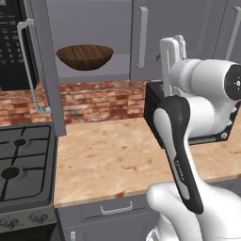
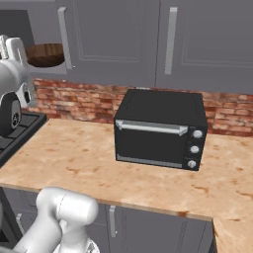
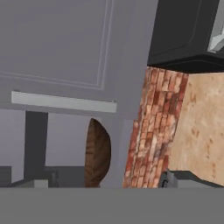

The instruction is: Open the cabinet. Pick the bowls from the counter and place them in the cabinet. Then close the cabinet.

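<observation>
One bowl (image 1: pixel 85 56), the wooden one, sat inside the cabinet (image 1: pixel 94 70), whose left door (image 1: pixel 47 66) stood swung out. We had our hand (image 3: pixel 105 183) open and empty, near the shelf; the counter (image 1: pixel 117 155) held no second bowl we could see.

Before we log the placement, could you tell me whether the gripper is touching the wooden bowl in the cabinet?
Apart. In the left base view the gripper stands right of the wooden bowl, with the cabinet's closed door between them.
</observation>
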